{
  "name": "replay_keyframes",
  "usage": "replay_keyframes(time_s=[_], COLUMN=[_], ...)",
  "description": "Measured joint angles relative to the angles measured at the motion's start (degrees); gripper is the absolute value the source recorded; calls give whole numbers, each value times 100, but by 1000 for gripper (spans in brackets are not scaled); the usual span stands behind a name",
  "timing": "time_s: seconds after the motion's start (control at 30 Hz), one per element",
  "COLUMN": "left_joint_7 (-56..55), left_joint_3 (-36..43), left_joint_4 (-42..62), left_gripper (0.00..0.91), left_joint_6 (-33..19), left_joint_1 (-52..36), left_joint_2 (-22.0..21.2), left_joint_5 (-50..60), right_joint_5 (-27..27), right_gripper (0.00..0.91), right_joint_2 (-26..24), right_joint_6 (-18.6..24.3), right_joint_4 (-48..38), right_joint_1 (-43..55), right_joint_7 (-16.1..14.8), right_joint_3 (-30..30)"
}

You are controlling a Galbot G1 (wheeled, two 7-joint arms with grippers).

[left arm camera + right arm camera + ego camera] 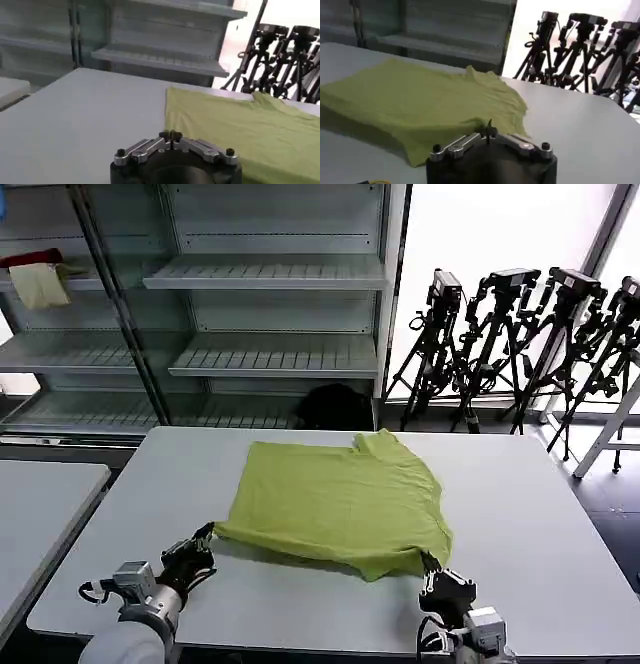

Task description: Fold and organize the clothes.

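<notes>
The clothes are one lime-green T-shirt (340,504) lying on the grey table (540,524), plain face up, its collar at the right side. Its near edge is raised a little, with shadow under it. My left gripper (207,533) is shut on the shirt's near left corner. In the left wrist view the shut fingertips (170,135) meet at the T-shirt (240,125) edge. My right gripper (430,565) is shut on the near right corner. In the right wrist view its gripper (489,131) pinches the T-shirt (420,100) near the shoulder.
Metal shelves (270,274) stand behind the table, with cream and red cloths (40,279) on the upper left shelf and a black bundle (335,406) low down. Camera tripods (520,334) crowd the far right. A second table (40,504) sits at the left.
</notes>
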Motion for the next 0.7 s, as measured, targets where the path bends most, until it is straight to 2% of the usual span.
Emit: replay_keyframes(time_s=[0.7], left_joint_7=[-299], left_joint_3=[478], left_joint_4=[579], left_gripper=[0], left_joint_6=[2], left_joint_1=[-729], left_joint_2=[-155], left_joint_5=[219], right_joint_5=[-225], right_gripper=[0], right_joint_2=[-106], right_joint_6=[413], right_joint_4=[-934], right_joint_1=[960], right_joint_7=[-676], right_joint_3=[-1])
